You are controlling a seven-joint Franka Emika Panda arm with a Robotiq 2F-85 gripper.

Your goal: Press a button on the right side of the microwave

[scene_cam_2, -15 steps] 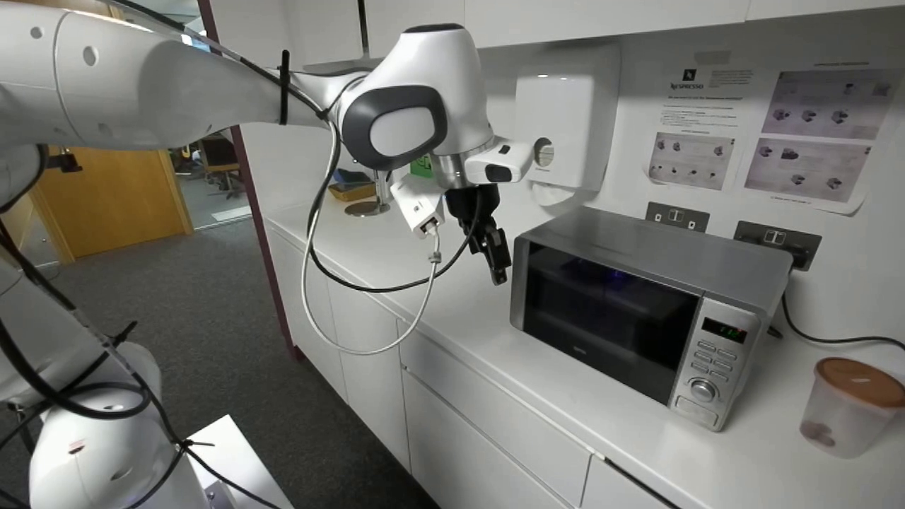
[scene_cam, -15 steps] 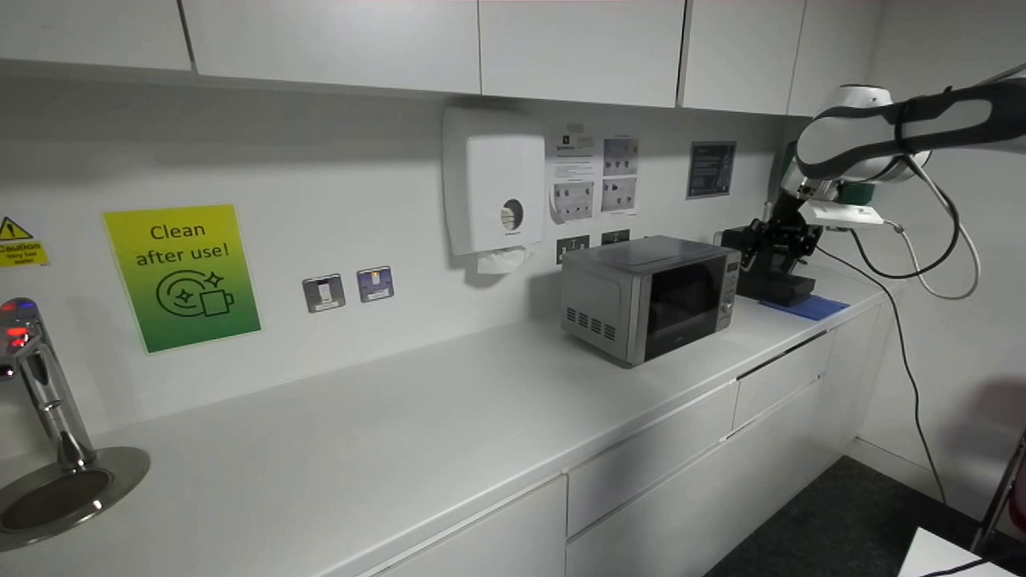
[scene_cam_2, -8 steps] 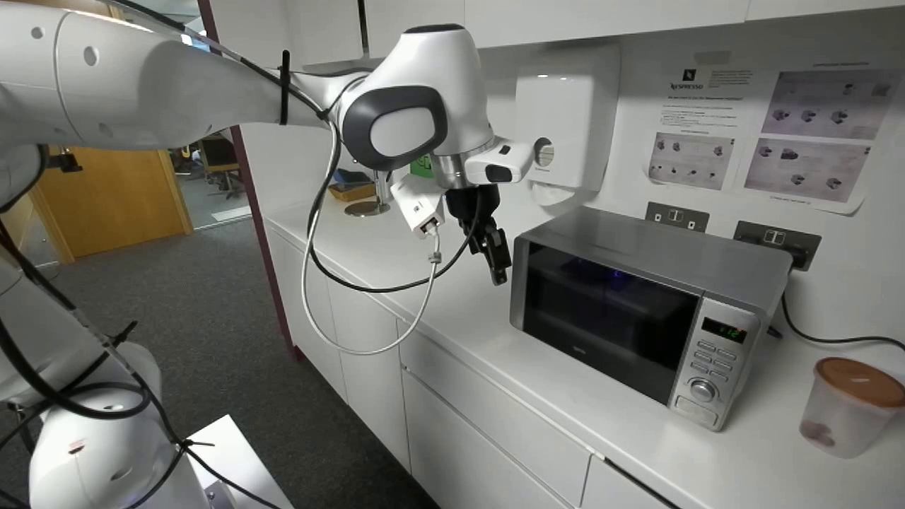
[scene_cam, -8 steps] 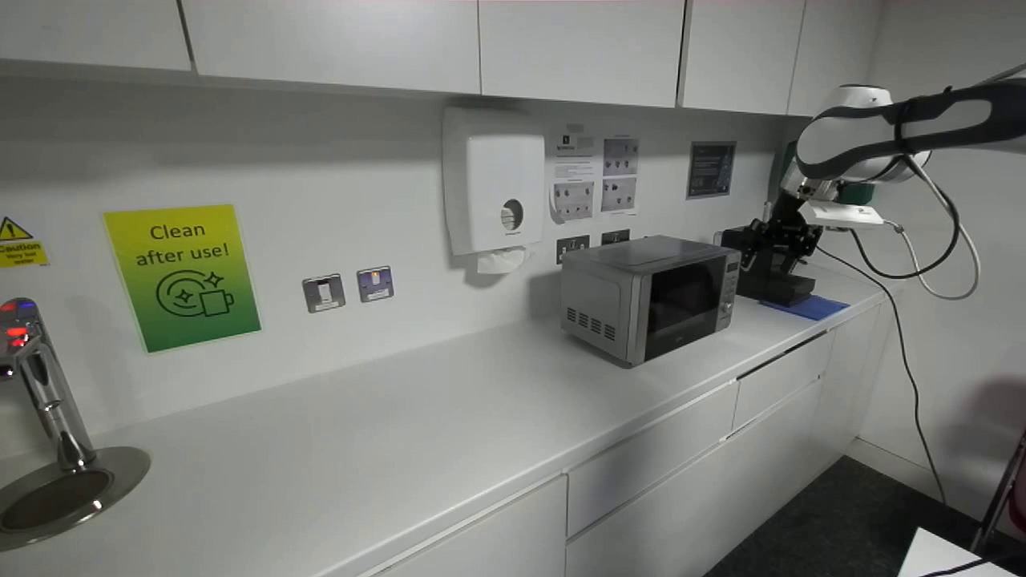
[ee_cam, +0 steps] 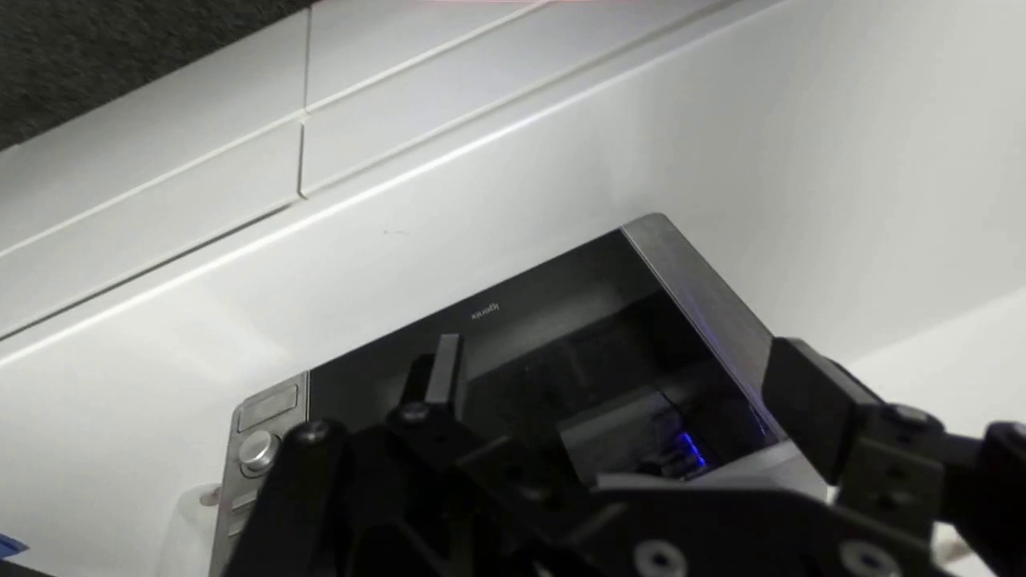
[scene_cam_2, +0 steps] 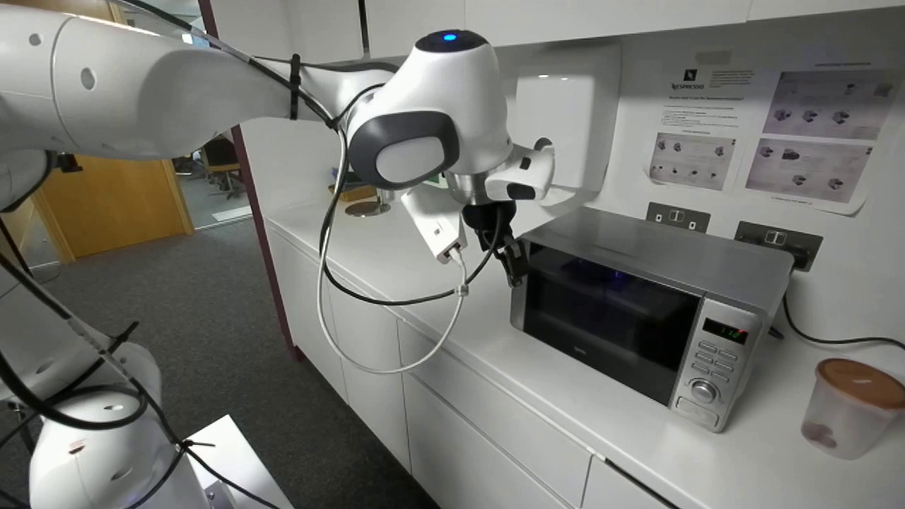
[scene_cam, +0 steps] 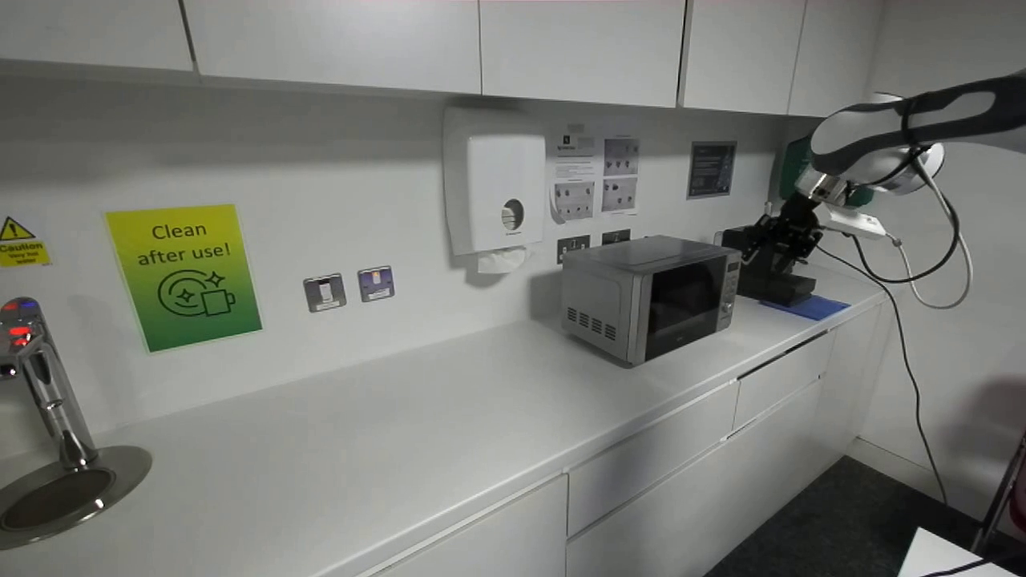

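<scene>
The microwave (scene_cam_2: 608, 304) is a silver-grey box with a dark glass window. It stands on the counter in both exterior views (scene_cam: 609, 300). Its control strip (scene_cam_2: 713, 364) has a lit display, several small buttons, a round knob and a large lower button. My gripper (scene_cam_2: 517, 272) is near the window's far end from the control strip, in front of the microwave; I cannot tell if it touches. In the wrist view the gripper (ee_cam: 617, 373) is open and empty, its fingers wide apart before the window. The knob (ee_cam: 258, 450) shows there, but the gripper hides most buttons.
A clear tub with a brown lid (scene_cam_2: 852, 406) stands beside the control strip. A white dispenser (scene_cam: 497, 184) hangs on the wall. A black machine (scene_cam: 773, 276) and blue mat (scene_cam: 805, 307) lie beyond the microwave. Cables (scene_cam_2: 396, 367) loop under my wrist.
My arm and gripper have shifted a little toward the microwave and tilted slightly in the last half second. A blue light now shows on the arm. The microwave has not moved.
</scene>
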